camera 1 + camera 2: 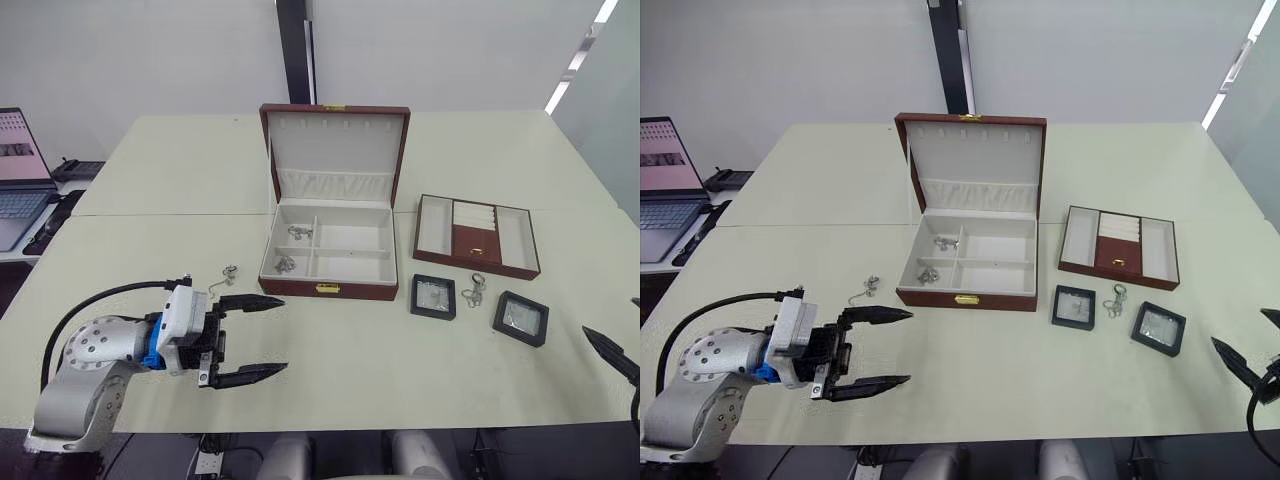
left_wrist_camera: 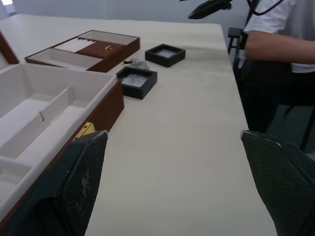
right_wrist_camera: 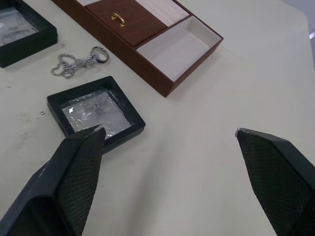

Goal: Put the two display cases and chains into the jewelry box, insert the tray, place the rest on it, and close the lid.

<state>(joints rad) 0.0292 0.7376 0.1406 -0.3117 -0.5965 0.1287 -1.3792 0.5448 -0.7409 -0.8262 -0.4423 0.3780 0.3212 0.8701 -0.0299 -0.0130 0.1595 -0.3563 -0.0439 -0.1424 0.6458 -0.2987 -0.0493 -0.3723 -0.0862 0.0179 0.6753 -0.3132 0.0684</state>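
Pale cream tables pushed together fill the room's middle. A white wall stands far behind, split by a dark vertical post. An open laptop sits far left. A bright ceiling light strip runs at upper right.

**Office or meeting room used as a test space**

Pale tables pushed together, seam visible. Open laptop on a side desk at 9 o'clock, dark devices beside it. Plain white walls, dark pillar at 12 o'clock, ceiling strip light at 2 o'clock. Seated person at the table edge.
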